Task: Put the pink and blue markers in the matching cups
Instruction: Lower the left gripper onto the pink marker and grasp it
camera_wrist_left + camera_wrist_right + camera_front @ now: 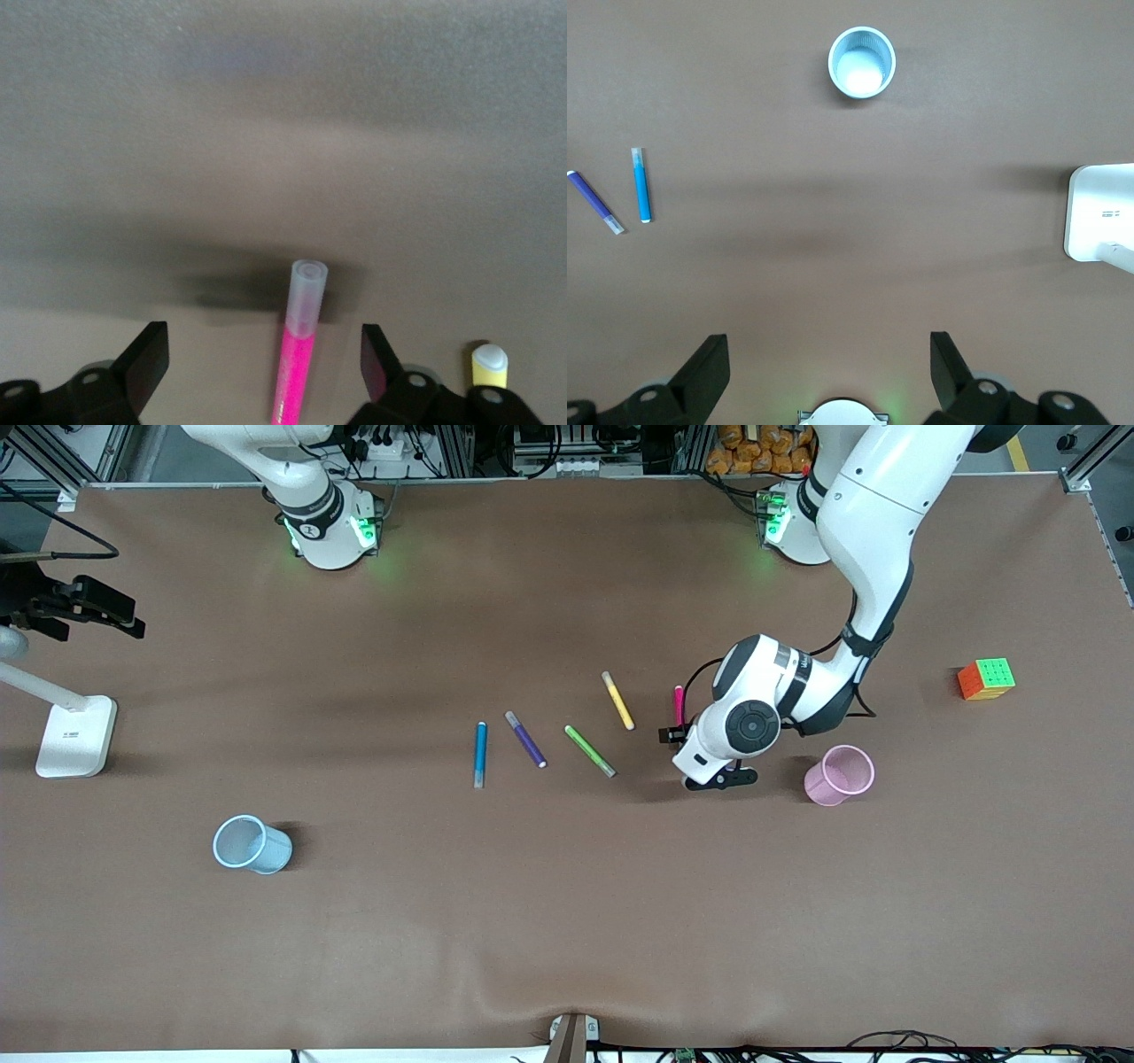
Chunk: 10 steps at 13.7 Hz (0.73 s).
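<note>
**Left gripper spread over the pink marker**

The left gripper (264,372) hangs low over the pink marker (297,359), its fingers (142,363) spread wide with the marker lying on the table between them, touching neither. In the front view only the top end of the pink marker (679,704) shows beside the left arm's wrist. The pink cup (840,775) stands upright near that wrist, toward the left arm's end of the table.

The blue marker (480,755) lies flat near the table's middle, just beside the purple pen (525,739); the green pen (590,751) and yellow pen (617,701) lie between those and the pink marker. The blue cup (252,844) stands nearer the front camera, toward the right arm's end.

The right arm waits up high near its base; the right gripper (831,376) is spread, holding nothing. A white lamp base (77,735) and a colour cube (986,679) sit at the table's two ends.
</note>
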### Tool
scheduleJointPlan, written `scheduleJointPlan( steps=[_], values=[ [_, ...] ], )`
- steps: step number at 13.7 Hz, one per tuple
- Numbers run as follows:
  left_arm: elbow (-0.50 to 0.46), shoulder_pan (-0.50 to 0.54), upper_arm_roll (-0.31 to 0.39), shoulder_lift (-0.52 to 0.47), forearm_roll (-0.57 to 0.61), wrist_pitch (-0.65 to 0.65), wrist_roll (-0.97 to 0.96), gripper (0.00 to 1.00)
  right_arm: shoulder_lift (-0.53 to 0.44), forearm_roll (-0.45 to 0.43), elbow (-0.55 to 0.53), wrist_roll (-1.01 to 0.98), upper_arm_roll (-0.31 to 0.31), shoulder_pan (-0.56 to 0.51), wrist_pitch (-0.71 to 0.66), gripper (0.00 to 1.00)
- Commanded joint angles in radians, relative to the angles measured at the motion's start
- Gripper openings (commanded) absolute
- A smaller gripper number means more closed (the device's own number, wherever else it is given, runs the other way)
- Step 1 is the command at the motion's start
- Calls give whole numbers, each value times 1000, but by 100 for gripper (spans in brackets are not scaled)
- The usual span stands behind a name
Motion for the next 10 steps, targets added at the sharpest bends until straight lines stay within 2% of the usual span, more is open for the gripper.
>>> scheduleJointPlan(
  steps=[1, 3, 6, 8, 10],
  values=[
    [10, -13, -3, 1, -18, -11, -7, 77, -10, -14, -12, 9, 1, 6, 15, 100],
    [10, -15, -3, 4, -17, -11, -2, 70, -1, -8, -12, 12, 3, 24, 19, 100],
    [13, -27, -3, 10, -15, -11, 13, 67, 32, -3, -12, 22, 3, 75, 27, 100],
    [11, -27, -2, 15, -15, -10, 79, 56, 69, -3, -12, 37, 3, 109, 54, 100],
    [13, -23, -2, 23, -12, -10, 119, 36, 106, -1, -14, 77, 3, 152, 90, 100]
  ],
)
